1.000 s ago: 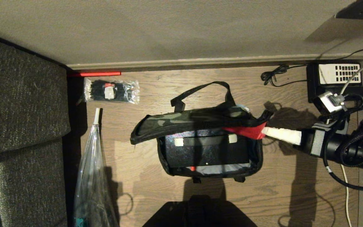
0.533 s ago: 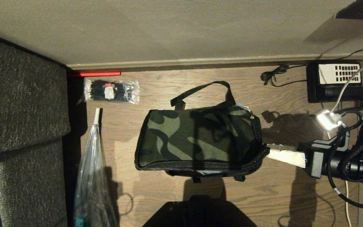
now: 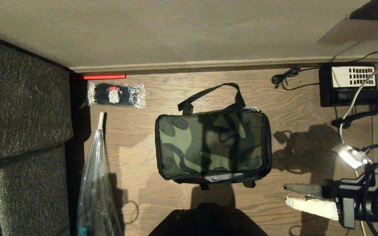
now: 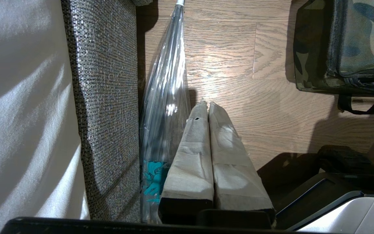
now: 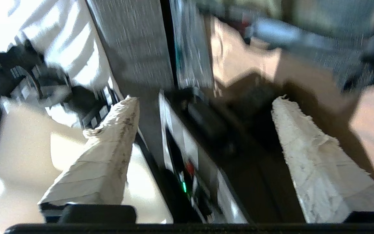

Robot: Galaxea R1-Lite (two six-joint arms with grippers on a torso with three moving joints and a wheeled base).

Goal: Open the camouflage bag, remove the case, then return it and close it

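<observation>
1. Spread wide apart, the right gripper's (image 3: 289, 195) two wedge-shaped fingers hold nothing; it hangs over bare floor, near the bag's front right corner but clear of it. One finger (image 3: 310, 204) is wrapped in rough white tape, the other looks dark grey.
2. Left gripper (image 4: 206, 105): its taped, cloth-like fingers are pressed flat together, empty, just beside a clear plastic umbrella (image 4: 166, 97) that lies along the sofa.
3. Bag (image 3: 212, 144): a boxy soft rectangle sits on the wood-grain floor (image 3: 143, 196), its camouflage lid lying flat over the top. Black webbing handle (image 3: 208, 93) loops out at the far side. In the left wrist view a sliver of red shows at the front seam, so I cannot say the zipper is fully run.
4. Case: not visible anywhere.
5. Sofa (image 3: 21, 131) on the left is coarse grey weave.
6. Near the wall lie a crinkly packet of black ties (image 3: 116, 94) and a black telephone (image 3: 351, 83) with a white keypad and a curly cord.
</observation>
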